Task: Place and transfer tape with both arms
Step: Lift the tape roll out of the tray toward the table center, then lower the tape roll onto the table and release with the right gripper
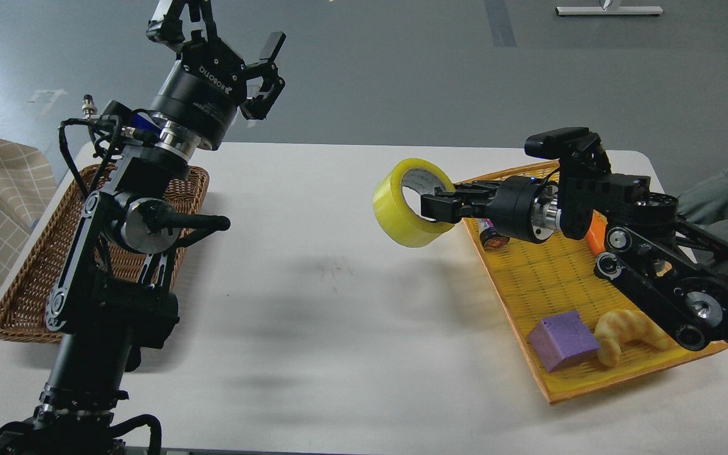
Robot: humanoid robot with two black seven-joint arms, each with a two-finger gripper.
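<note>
On the right side of the white table (339, 303), a yellow tray (528, 278) lies at an angle, its near corner close to the table's front right edge. It holds a purple cube (563, 340) and a croissant-shaped item (623, 333) side by side at the near end, touching or almost touching. A small dark cylindrical item (491, 232) lies near the tray's left rim, and an orange item (596, 232) shows partly behind the right arm; what it is cannot be told.

On the left side, a brown wicker basket (29, 278) sits close to the table's left edge. Most of its inside is hidden by the left arm, and its contents cannot be told.

The right gripper (440, 207) points left, just past the tray's left rim. Its fingers are closed on the wall of the tape (409, 202), one inside the core, one outside. The roll is held clear above the table, its opening facing partly toward the head view.

The left gripper (231, 35) is raised over the table's far edge, fingers spread wide, holding nothing. It is well apart from the tape.

Between basket and tray, the table's centre is bare surface.
</note>
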